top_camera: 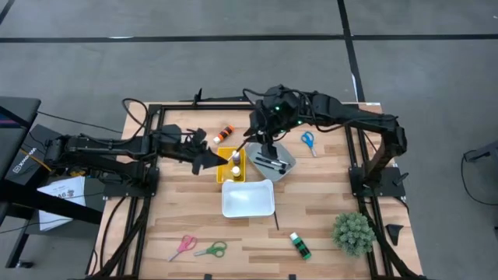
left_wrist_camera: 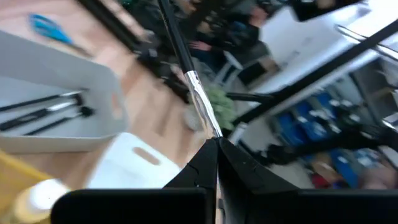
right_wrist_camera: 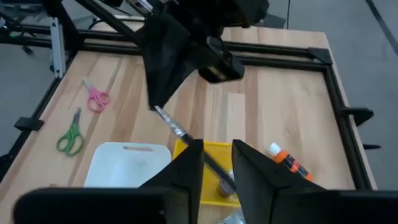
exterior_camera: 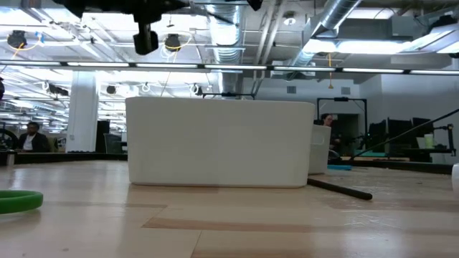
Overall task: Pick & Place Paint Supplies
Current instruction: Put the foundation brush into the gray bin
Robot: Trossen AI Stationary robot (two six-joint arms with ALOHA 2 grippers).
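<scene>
- Wooden table [top_camera: 311,225] with a black frame stood on a grey floor, seen from above, with both dark arms reaching toward its middle.
- Left end effector [top_camera: 220,161] was over the yellow tray [top_camera: 224,158] near the table's centre, its fingers pressed shut on a thin dark paintbrush [left_wrist_camera: 194,87] by the bristle end; the brush's silver ferrule showed just past the fingertips.
- Right end effector [right_wrist_camera: 214,163] hung above the same brush, its fingers [right_wrist_camera: 186,168] narrowly parted on either side of the shaft; whether they touched it could not be told.
- Grey tray [top_camera: 274,161], beside the yellow one toward the right, held several more dark brushes [left_wrist_camera: 46,112].
- White tray [top_camera: 247,198] sat just in front of the yellow tray, toward the table's near edge.
- A pale-capped bottle [top_camera: 236,169] stood in the yellow tray.
- An orange paint bottle [top_camera: 225,132] lay behind the yellow tray, toward the far edge.
- Blue scissors [top_camera: 308,141] lay to the right of the grey tray.
- Pink scissors [top_camera: 183,246] and green scissors [top_camera: 212,250] lay side by side near the front-left corner.
- A green paint bottle [top_camera: 300,245] lay near the front edge, with a fuzzy green plant [top_camera: 354,232] near the front-right corner.
- One loose brush [top_camera: 275,219] lay on the wood beside the white tray.
</scene>
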